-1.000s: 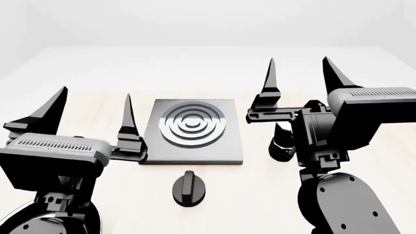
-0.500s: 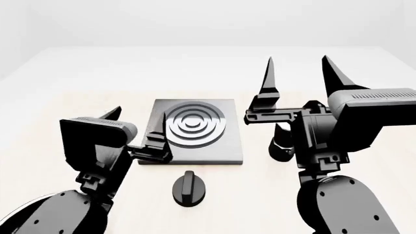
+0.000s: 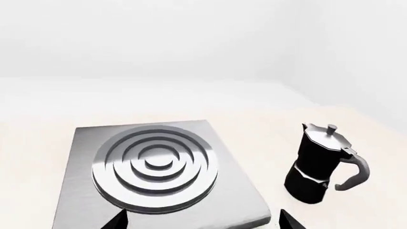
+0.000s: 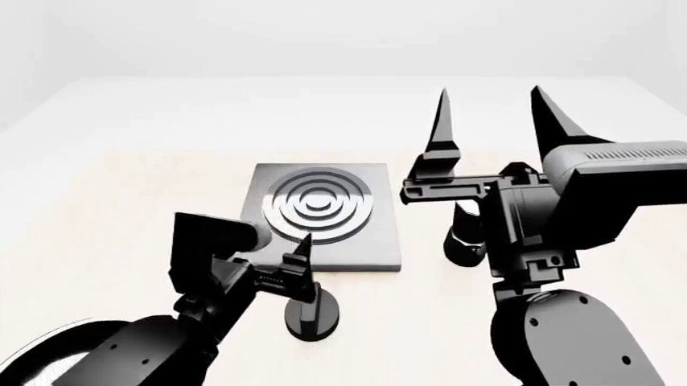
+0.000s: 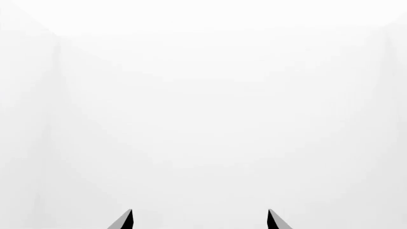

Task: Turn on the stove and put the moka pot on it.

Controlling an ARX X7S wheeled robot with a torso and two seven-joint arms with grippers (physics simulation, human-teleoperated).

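Left gripper (image 4: 281,277): your jaws stand apart above and still short of the knob (image 4: 314,314), on their way to twist it.
Stove (image 4: 322,211): bare, mid-table.
Moka pot (image 3: 320,163): upright beside the stove's right edge.
Right gripper (image 4: 488,129): spread, empty, raised, clear of your left arm's work.

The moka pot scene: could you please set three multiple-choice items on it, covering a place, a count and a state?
1. Where is the moka pot?
A. On the stove
B. On the table beside the stove
C. In the right gripper

2. How many raised rings surround the burner's centre disc?
A. One
B. Three
C. Six

3. The right gripper is:
A. Open, holding nothing
B. Shut on the pot
C. Shut on the knob

Answers: 1 B, the pot stands clear of the slab; 2 B, three rings show; 3 A, its fingers stand spread in empty air.
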